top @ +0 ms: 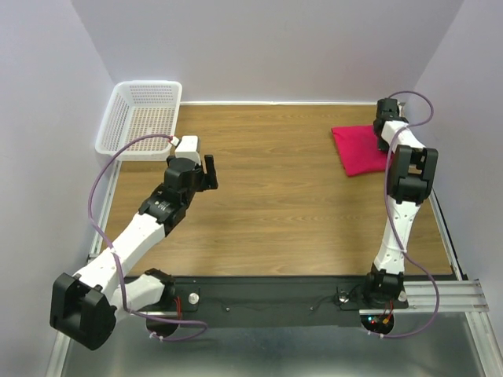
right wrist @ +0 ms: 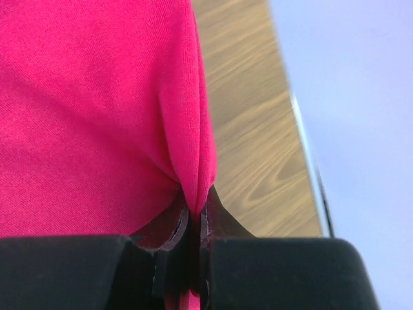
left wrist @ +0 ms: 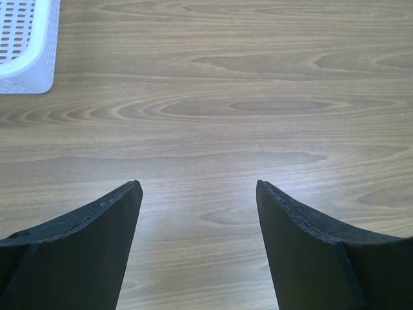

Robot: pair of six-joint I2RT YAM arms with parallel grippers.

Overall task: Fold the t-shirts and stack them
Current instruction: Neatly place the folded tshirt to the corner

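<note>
The left gripper (top: 209, 172) hangs just in front of the basket (top: 141, 118), jaws spread wide over bare table (top: 275, 212) and holding nothing. Far across from the basket, at the table's right back corner, lies the t-shirt (top: 357, 149), already a compact folded rectangle. The right gripper (right wrist: 197, 208) is clenched on a pinch of its edge. I judge this to be the placing step. The arm hides part of the shirt, so the fold only seems tidy. Next comes letting go and lifting clear without dragging the layers. Count: one t-shirt, one basket, two grippers.
</note>
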